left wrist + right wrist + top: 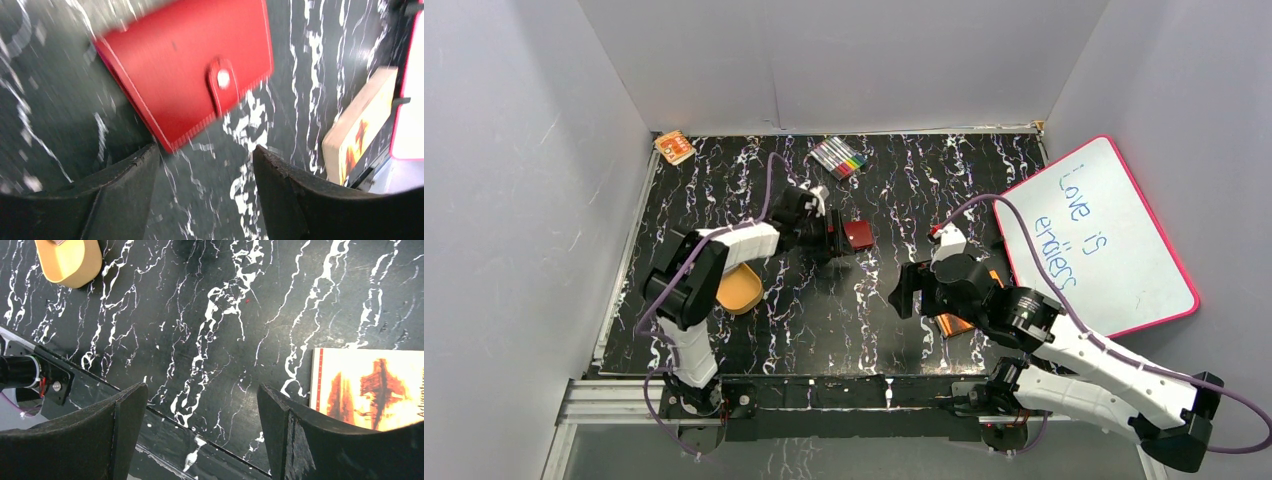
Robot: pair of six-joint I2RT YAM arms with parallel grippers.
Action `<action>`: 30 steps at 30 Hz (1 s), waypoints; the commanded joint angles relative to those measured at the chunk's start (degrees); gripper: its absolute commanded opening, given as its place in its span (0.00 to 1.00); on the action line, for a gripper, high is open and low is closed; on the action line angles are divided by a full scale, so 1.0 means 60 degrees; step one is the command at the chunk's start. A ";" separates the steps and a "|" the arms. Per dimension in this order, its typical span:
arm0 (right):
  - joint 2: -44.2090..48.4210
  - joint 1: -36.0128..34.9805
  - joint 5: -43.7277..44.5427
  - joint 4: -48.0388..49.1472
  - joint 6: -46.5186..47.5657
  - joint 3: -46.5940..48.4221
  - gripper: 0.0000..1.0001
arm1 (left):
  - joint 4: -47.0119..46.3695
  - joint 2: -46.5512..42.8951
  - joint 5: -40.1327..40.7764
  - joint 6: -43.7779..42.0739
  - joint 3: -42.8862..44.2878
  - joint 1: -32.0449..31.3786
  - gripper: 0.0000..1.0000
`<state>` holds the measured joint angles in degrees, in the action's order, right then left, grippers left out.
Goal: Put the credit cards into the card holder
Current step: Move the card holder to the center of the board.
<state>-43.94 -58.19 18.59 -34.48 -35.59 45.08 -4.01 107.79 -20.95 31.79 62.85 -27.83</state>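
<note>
One wallet (pixel 180 65) lies flat and closed on the table (pixel 280 115), mid-table toward the back, with its snap tab (pixel 222 82) up. It sits skewed, one corner pointing at the left gripper (pixel 205 150) and the tab edge facing the one book (pixel 357 135). Blur and cropping leave its long axis unclear. That corner is just beside one fingertip (pixel 150 155); the jaws stand apart with only table between them. One tray (pixel 739 288) sits by the left arm. The right gripper (pixel 200 390) hangs spread wide over the table, the book just beside one finger. One whiteboard (pixel 1099 235) lies at the right.
</note>
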 commanded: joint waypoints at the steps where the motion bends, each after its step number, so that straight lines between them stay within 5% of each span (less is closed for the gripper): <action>1: -0.0140 -0.0005 -0.0210 0.0886 -0.0396 -0.0265 0.88 | 0.0290 -0.1519 0.0776 0.0468 -0.1259 -0.0294 0.66; 7: -0.0132 -0.0009 -0.0427 0.1043 -0.0689 -0.0398 0.88 | 0.0610 -0.2354 0.1858 0.0359 -0.0159 -0.0040 0.71; 16: -0.0018 -0.0011 -0.0323 0.0502 -0.0591 0.0023 0.88 | 0.1952 0.1369 0.1090 -0.0072 0.4016 0.0200 0.70; 23: -0.0058 0.0000 -0.0421 0.0479 -0.0644 0.0148 0.88 | 0.2198 0.2630 0.0951 -0.0129 0.4722 0.0230 0.70; 30: -0.0355 -0.0008 -0.0426 0.1021 -0.0753 -0.0013 0.88 | 0.1656 0.2376 0.0250 0.0080 0.3533 0.0190 0.66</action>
<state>-45.30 -58.19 15.84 -32.38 -38.92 43.40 5.32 124.14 -15.77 32.08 88.60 -26.35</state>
